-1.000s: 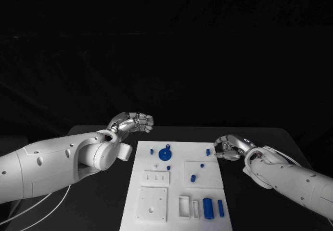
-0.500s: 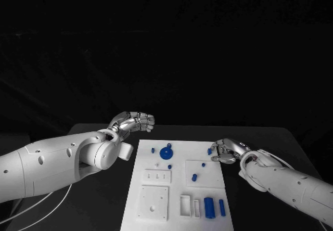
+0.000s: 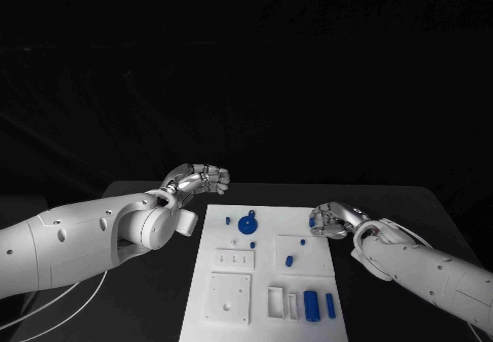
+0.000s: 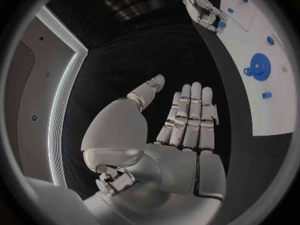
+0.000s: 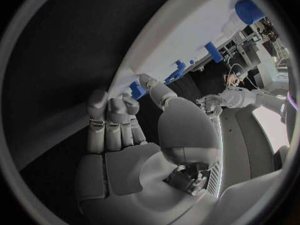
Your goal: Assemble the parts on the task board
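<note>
Black table (image 3: 154, 199) carrying white rectangular task board (image 3: 231, 299), left hand (image 3: 197, 179) hovering part open and empty behind it, right hand (image 3: 330, 219) open around small blue peg (image 3: 312, 221) at board's edge.

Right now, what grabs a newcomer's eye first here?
The white task board mid-table, with its round blue part at the far end and blue cylinders at the near right corner. Next, the right hand at a small blue peg on the board's far right edge; the left hand is raised beyond the far left corner.
</note>
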Robot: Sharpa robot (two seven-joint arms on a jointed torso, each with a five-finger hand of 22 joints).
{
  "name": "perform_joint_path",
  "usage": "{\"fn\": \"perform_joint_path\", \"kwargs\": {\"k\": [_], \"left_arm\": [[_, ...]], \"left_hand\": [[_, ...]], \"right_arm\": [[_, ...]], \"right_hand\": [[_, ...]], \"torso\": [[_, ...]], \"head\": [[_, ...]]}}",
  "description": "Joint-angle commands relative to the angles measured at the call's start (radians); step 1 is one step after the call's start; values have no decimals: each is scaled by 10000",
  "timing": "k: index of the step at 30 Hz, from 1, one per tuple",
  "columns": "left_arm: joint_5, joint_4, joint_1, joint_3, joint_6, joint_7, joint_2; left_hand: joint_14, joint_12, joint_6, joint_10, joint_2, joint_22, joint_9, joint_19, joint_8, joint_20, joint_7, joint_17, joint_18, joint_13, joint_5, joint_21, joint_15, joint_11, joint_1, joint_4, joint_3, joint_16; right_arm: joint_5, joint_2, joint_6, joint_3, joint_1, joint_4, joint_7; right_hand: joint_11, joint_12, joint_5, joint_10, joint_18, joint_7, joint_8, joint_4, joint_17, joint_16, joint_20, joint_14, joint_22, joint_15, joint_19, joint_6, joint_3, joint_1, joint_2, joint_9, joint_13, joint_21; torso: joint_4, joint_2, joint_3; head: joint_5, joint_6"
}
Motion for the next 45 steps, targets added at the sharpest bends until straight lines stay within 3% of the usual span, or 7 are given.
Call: {"fn": "perform_joint_path", "kwargs": {"k": [1,9,18,26,39,45], "left_arm": [[-45,43,12,9,159,96,24],[-46,62,13,10,168,63,5],[-46,-2,13,11,154,49,16],[-46,26,14,11,166,32,-6],[-46,37,14,12,147,27,-11],[-55,-6,13,11,170,15,32]], "left_hand": [[-4,-36,2,-40,27,197,-3,-55,-70,-36,49,9,150,-15,-60,61,44,-4,-53,-26,6,-40],[-3,-41,0,-43,20,197,-4,-56,-72,-33,54,10,149,-15,-63,61,45,0,-63,-20,2,-42],[-2,-46,-5,-45,17,198,-4,-56,-75,-33,59,12,150,-16,-65,62,46,3,-67,-17,1,-43],[-1,-48,-7,-45,12,198,-5,-56,-77,-32,62,13,150,-16,-71,63,46,4,-75,-13,-2,-44],[-1,-53,-12,-45,5,198,-5,-57,-81,-33,65,14,152,-16,-76,63,46,3,-73,-14,-1,-47],[-1,-57,-14,-49,3,198,-5,-58,-82,-33,65,15,153,-18,-77,63,46,2,-67,-17,2,-48]], "right_arm": [[-44,16,314,-36,-62,-41,-66],[-42,56,358,-36,-64,-34,-40],[-66,32,430,-35,-64,61,-89],[-111,25,454,-35,-63,87,-145],[-104,41,440,-35,-64,166,-225],[-113,12,286,-34,-64,221,-283]], "right_hand": [[-15,4,-144,-37,780,-27,40,8,15,-59,10,42,149,-66,-42,77,133,23,89,9,-18,-44],[2,30,-959,-16,780,-8,213,16,60,-82,23,68,162,-51,-17,446,846,249,161,41,-55,-45],[-50,88,-1583,24,780,-69,447,-7,129,-64,25,86,187,-96,8,990,1434,459,190,106,-71,7],[-125,113,-1693,58,780,-147,534,5,168,-48,29,99,193,-166,32,1212,1564,412,232,136,-79,53],[-244,119,-1747,91,780,-274,697,22,217,-51,21,111,184,-278,58,1592,1645,171,299,226,-97,99],[-349,118,-1780,131,780,-385,847,26,247,-52,4,124,181,-375,72,1902,1724,110,396,330,-112,121]], "torso": [[6,-4,-2],[-38,-18,9],[-10,-20,-4],[-40,-20,5],[-17,-19,-8],[-40,-16,-6]], "head": [[15,-31],[48,-72],[53,-105],[71,-126],[56,-143],[56,-138]]}}
